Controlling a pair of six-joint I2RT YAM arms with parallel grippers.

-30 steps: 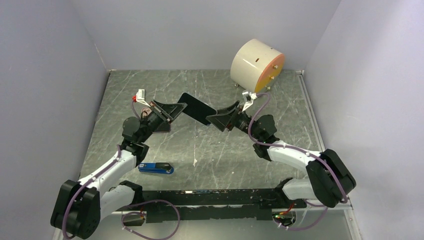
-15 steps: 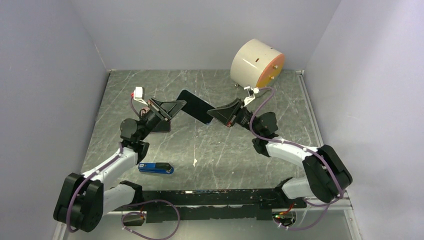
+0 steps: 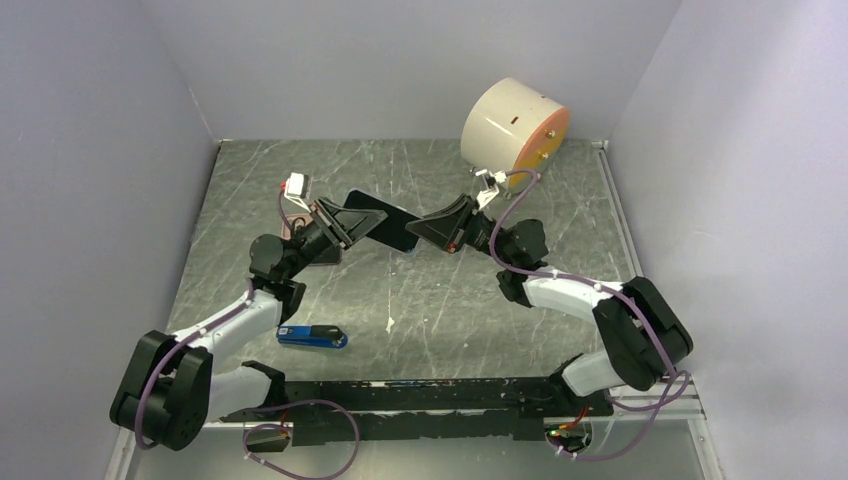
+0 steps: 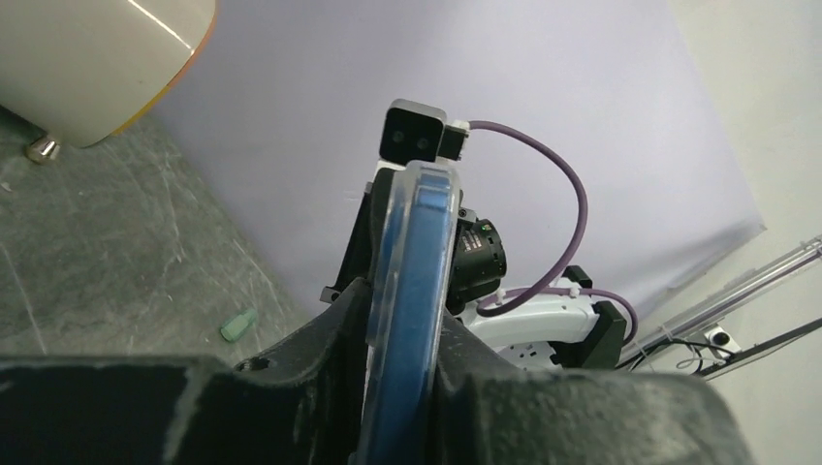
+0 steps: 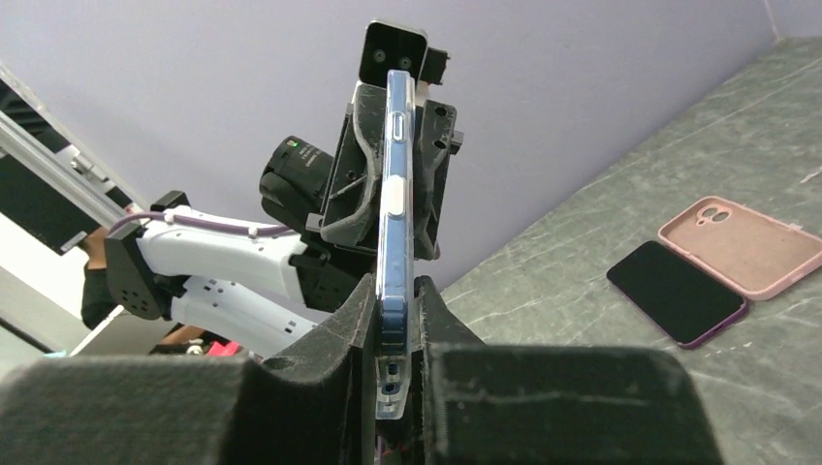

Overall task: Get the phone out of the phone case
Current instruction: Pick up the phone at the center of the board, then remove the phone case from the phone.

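A blue phone (image 3: 385,222) in a clear phone case (image 4: 388,262) hangs edge-up above the middle of the table, held from both ends. My left gripper (image 3: 350,225) is shut on its left end; in the left wrist view the phone (image 4: 412,320) runs up from between the fingers (image 4: 310,358), the clear shell on its left side. My right gripper (image 3: 425,232) is shut on the other end. The right wrist view shows the phone (image 5: 395,223) clamped between the pads, the case's clear rim (image 5: 388,383) low in the gap. The two grippers face each other, close together.
A cream drum with an orange face (image 3: 515,132) stands at the back right. A pink phone case (image 5: 742,242) and a dark phone (image 5: 676,291) lie on the table under the left arm. A blue oblong object (image 3: 312,337) lies front left. A small green piece (image 4: 237,325) lies on the right side of the table.
The right gripper has shut on the phone's end. Both grippers have moved closer together and up, with the phone between them.
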